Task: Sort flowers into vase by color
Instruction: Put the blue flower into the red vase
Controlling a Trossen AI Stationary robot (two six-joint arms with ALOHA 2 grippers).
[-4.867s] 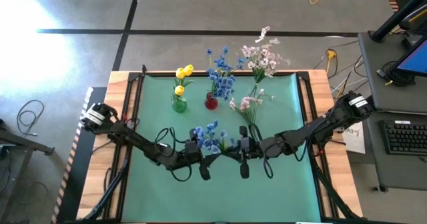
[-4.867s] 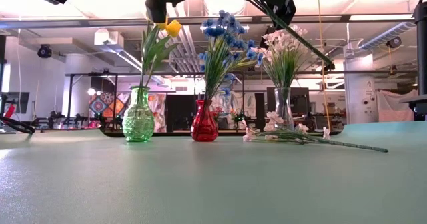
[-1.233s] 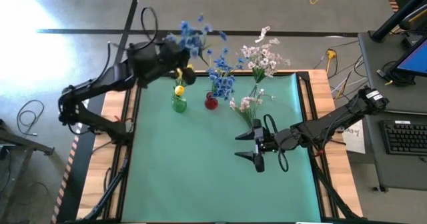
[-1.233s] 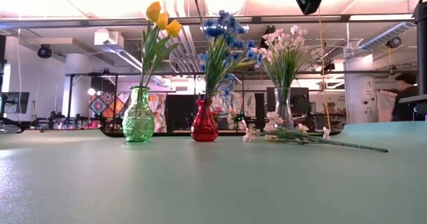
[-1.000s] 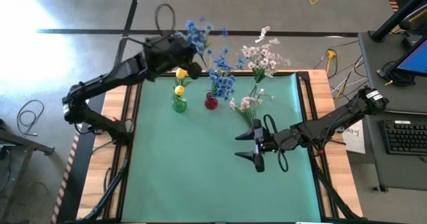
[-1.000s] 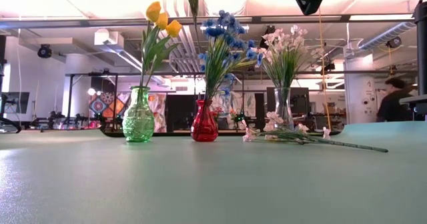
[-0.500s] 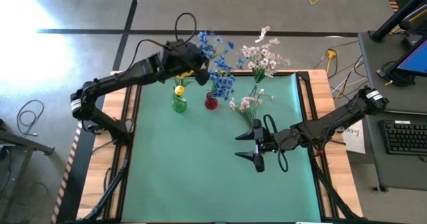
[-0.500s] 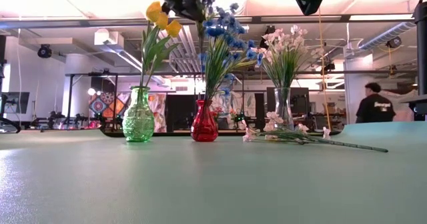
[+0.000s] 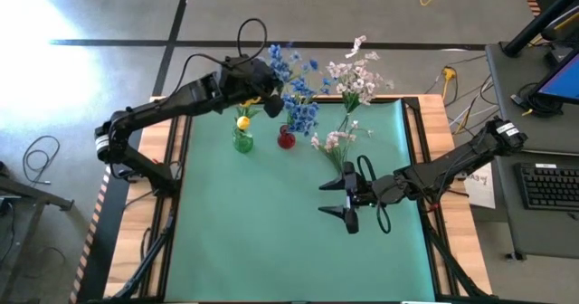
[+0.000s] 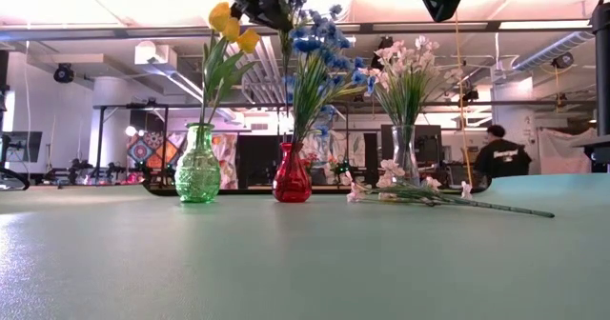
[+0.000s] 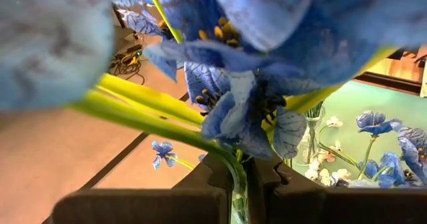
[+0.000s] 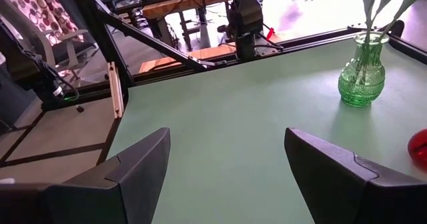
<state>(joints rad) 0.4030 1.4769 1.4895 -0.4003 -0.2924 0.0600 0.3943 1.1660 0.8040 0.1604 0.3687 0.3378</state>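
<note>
My left gripper [image 9: 261, 80] is shut on a blue flower [image 9: 282, 60], high over the far edge of the table and just above the red vase [image 10: 292, 179]. That vase holds more blue flowers [image 9: 300, 114]. To its left the green vase [image 10: 198, 168] holds yellow flowers [image 10: 229, 27], and to its right a clear vase [image 10: 405, 158] holds pink-white sprays [image 10: 405, 58]. Another pink-white spray [image 10: 410, 194] lies flat on the mat. My right gripper [image 9: 348, 200] hovers open over the mat's middle right, with nothing between its fingers. My left gripper pinches the blue flower's green stem [image 11: 239, 184] between its two fingers, just below the blossoms [image 11: 253, 111]. The blossoms stand above the fingers. The stem [image 10: 284, 53] hangs down into the red vase's leaves, clear of the table. Whether its end is inside the vase's neck, I cannot tell.
The three vases stand in a row along the far edge of the green mat [image 9: 271, 241]. The near half of the mat is bare. A person [image 10: 498, 153] walks in the room behind the table.
My left gripper has carried the blue flower toward the table's far edge and up, from over the middle of the mat to over the red vase. It has kept still for the last half second. The flower stays upright in the hold.
</note>
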